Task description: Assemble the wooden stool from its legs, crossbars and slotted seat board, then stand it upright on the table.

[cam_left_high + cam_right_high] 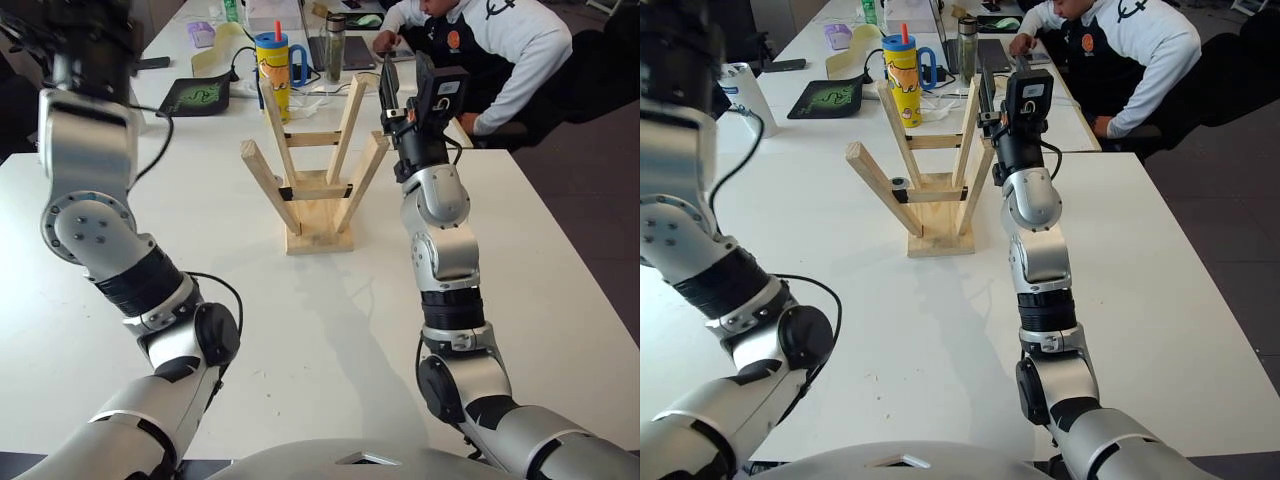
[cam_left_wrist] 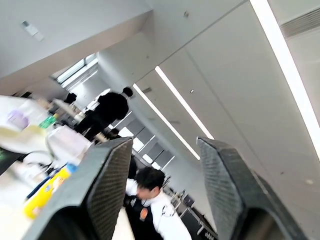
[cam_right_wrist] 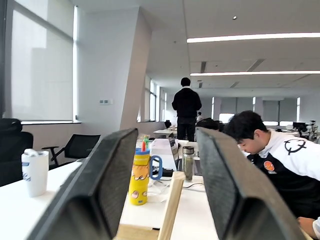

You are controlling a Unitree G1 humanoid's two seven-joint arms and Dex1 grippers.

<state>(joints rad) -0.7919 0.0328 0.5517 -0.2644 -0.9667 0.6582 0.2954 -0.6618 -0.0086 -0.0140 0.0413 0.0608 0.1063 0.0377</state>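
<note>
The stool (image 1: pixel 318 190) sits upside down on the white table (image 1: pixel 300 330), a little toward 12 o'clock from the table's middle. Its seat board (image 1: pixel 320 240) lies flat on the tabletop. The four legs (image 1: pixel 268 185) stick up and splay outward, joined by crossbars (image 1: pixel 313 139).

The right gripper (image 3: pixel 165 135) is at 3 o'clock of the stool, just beside the top end of the nearer right-hand leg. Its fingers (image 3: pixel 105 185) are spread wide and have hold of nothing. The wrist view shows the farther right-hand leg's end low in the gap between them, and whether either pad touches it cannot be told.

The left gripper (image 2: pixel 165 145) is raised high at about 9 o'clock, well apart from the stool, pointing up toward the ceiling. Its fingers are also wide apart and empty.

Beyond the stool, a yellow bottle (image 1: pixel 273 60) stands at 11 o'clock and a flask (image 1: pixel 334 45) at 12 o'clock. A dark mat (image 1: pixel 196 95) lies at 10 o'clock, with a white mug (image 1: pixel 740 85) past it.
</note>
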